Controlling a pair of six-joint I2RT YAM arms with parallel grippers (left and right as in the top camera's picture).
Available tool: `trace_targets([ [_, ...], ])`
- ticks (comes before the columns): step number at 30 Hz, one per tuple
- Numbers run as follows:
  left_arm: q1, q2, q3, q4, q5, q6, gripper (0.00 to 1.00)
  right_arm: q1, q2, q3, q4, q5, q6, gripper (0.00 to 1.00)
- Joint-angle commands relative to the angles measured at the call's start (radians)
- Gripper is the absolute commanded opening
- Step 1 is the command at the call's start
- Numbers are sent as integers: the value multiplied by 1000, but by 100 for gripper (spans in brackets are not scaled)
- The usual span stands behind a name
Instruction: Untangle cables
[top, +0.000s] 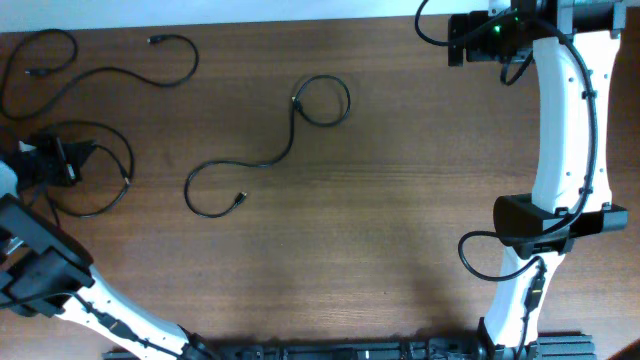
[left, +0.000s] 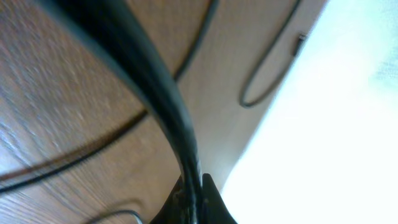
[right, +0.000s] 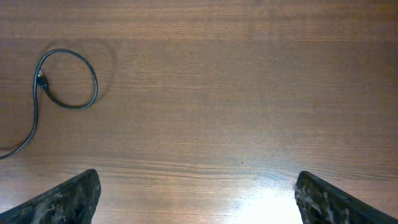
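Observation:
Several thin black cables lie on the wooden table. My left gripper (top: 62, 160) at the far left is shut on one cable (top: 127, 178) that loops around it. In the left wrist view the jaws (left: 194, 199) pinch this cable (left: 168, 106), which runs up and left, blurred. One more cable curls at the top left. A separate cable (top: 285, 150) lies mid-table with a loop at its far end; it also shows in the right wrist view (right: 93, 81). My right gripper (top: 455, 45) (right: 198, 180) is open and empty above bare wood, far right of the cables.
The wooden table (top: 400, 200) fills the view. The white right arm (top: 560, 130) with its own thick black wires stands along the right side. The left arm (top: 100, 300) crosses the bottom left corner. Another cable end with a plug (left: 300, 42) shows in the left wrist view.

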Motion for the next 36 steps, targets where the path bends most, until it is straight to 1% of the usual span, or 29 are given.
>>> trace_targets([
  [1, 21, -1, 16, -1, 135, -65, 10, 0, 5, -1, -6, -2, -7, 98],
  [2, 20, -1, 16, -1, 136, -65, 10, 0, 5, -1, -6, -2, -7, 98],
  [3, 20, -1, 16, -1, 136, -66, 13, 0, 5, -1, -6, -2, -7, 97],
  [4, 18, -1, 16, -1, 136, -66, 24, 0, 5, -1, -6, -2, -7, 98],
  [5, 16, -1, 16, -1, 136, -65, 36, 0, 5, -1, -6, -2, -7, 98],
  [6, 14, -1, 16, -1, 136, -62, 57, 0, 5, -1, -6, -2, -7, 98],
  [7, 12, -1, 16, 0, 136, -47, 73, 0, 5, -1, -6, -2, -7, 97],
  [8, 11, -1, 16, 0, 136, -46, 95, 0, 5, -1, -6, -2, -7, 98],
  [9, 9, -1, 16, 0, 136, -46, 99, 0, 5, -1, -6, -2, -7, 98],
  [13, 9, -7, 17, 0, 137, -47, 99, 0, 5, -1, -6, -2, -7, 97],
  [16, 9, -59, 19, 5, 129, -45, 99, 0, 5, -1, -6, -2, -7, 98],
  [17, 9, -86, 24, 11, 103, -43, 99, 0, 5, -1, -6, -2, -7, 98],
  [19, 6, -158, 42, 10, -21, -37, 99, 0, 5, -1, -6, -2, -7, 98],
  [23, -28, -318, 62, 10, -373, 65, 100, 0, 5, -1, -6, -2, -7, 98],
  [25, -50, -356, 62, 10, -525, 98, 96, 0, 5, -1, -6, -2, -7, 97],
  [26, -65, -361, 62, 10, -619, 112, 88, 0, 5, -1, -6, -2, -7, 97],
  [27, -77, -360, 61, 10, -695, 119, 71, 0, 5, -1, -6, -2, -7, 98],
  [28, -92, -352, 60, 10, -782, 119, 57, 0, 5, -1, -6, -2, -7, 97],
  [29, -106, -344, 59, 10, -850, 119, 37, 0, 5, -1, -6, -2, -7, 98],
  [30, -119, -330, 58, 10, -901, 119, 21, 0, 5, -1, -6, -2, -7, 98],
  [32, -133, -294, 58, 12, -966, 119, 1, 0, 5, -1, -6, -2, -7, 97],
  [35, -134, -227, 58, 29, -1012, 120, 0, 0, 5, -1, -6, -2, -7, 98],
  [36, -134, -192, 58, 52, -1017, 171, 0, 0, 5, -1, -6, -2, -7, 97],
])
